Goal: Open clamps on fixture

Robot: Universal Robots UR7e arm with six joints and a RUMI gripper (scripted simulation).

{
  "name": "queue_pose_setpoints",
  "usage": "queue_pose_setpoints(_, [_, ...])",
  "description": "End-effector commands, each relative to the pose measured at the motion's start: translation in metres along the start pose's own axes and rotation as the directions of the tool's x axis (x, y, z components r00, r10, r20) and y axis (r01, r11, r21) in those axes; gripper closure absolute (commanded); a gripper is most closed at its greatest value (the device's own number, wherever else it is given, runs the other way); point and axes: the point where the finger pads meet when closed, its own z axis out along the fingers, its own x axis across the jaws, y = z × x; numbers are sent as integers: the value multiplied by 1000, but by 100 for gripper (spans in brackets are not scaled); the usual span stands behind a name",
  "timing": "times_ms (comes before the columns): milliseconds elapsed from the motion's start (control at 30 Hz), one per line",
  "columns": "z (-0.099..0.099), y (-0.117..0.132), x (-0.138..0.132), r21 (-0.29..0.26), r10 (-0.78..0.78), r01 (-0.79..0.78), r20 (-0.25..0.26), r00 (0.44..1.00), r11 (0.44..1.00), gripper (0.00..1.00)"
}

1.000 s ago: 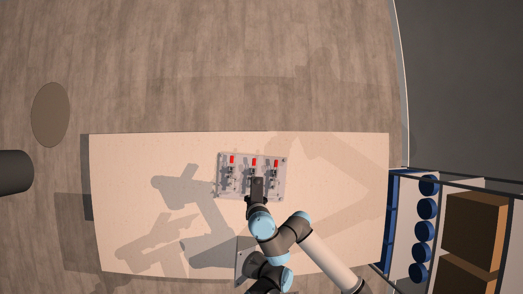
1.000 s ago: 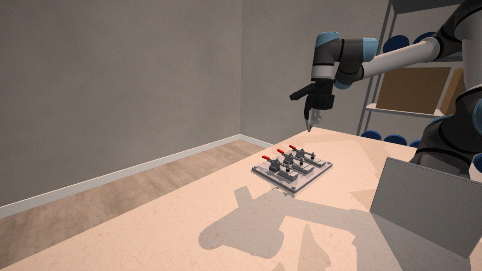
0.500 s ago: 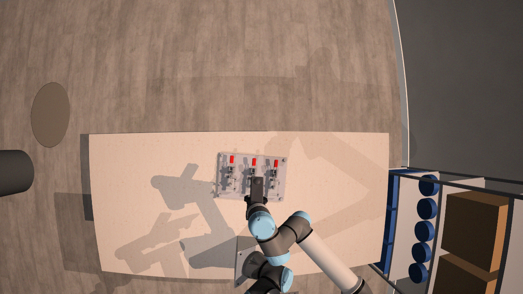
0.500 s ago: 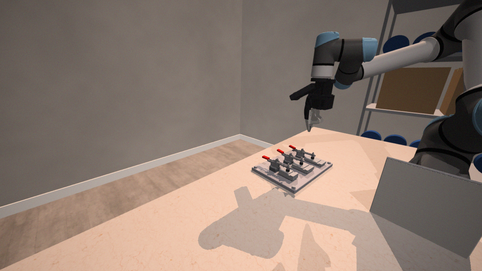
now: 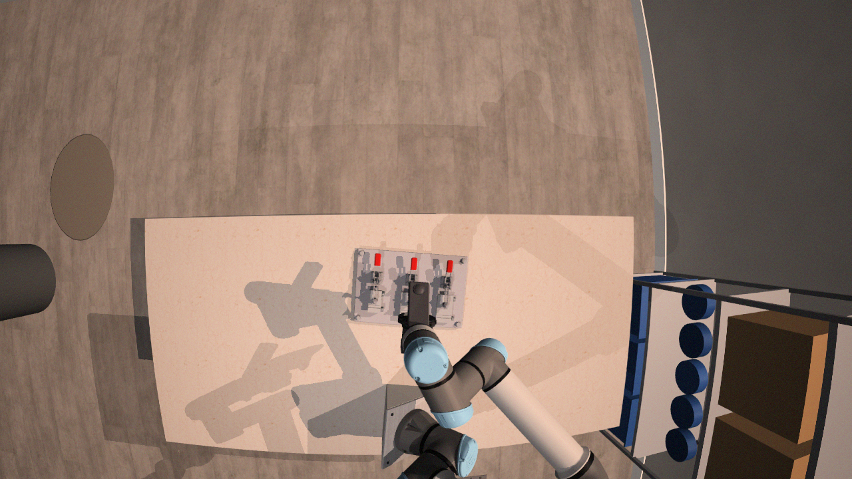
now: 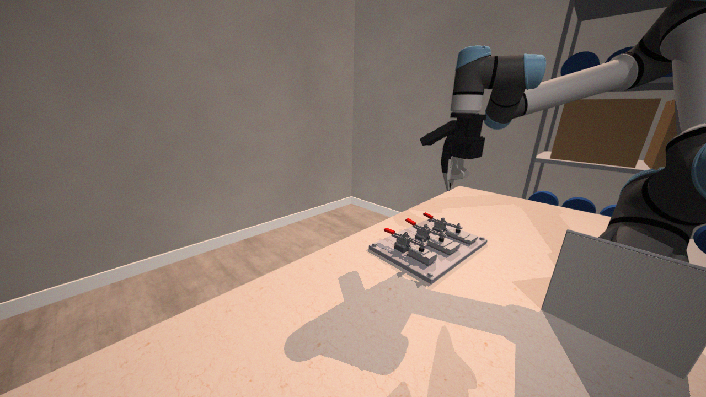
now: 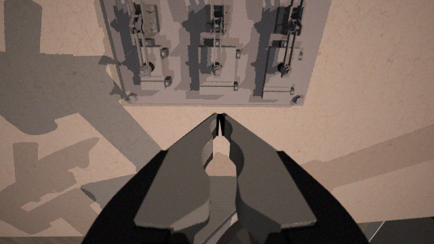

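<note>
Three clamps [image 6: 425, 236] with red-tipped handles sit side by side on the grey fixture [image 5: 409, 291], which lies flat on the bench [image 5: 226, 369] near its middle. The end effector [image 6: 448, 185] hangs well above the fixture's near edge, tips pointing down, fully closed with nothing between its fingers. In the wrist view the fixture lies at twelve o'clock from the tips [image 7: 220, 118], the middle clamp straight ahead.

Beige table [image 5: 226, 357] bearing grey fixture [image 5: 361, 309] with three clamps [image 5: 411, 275]
</note>
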Motion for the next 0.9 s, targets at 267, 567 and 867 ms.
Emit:
queue_pose_setpoints(267, [-10,-36,0,0,0,0,0,1000,1000,100])
queue_pose_setpoints(567, [-16,-60,0,0,0,0,0,1000,1000,100])
queue_pose_setpoints(867, [-22,-84,-1,0,0,0,0,1000,1000,100])
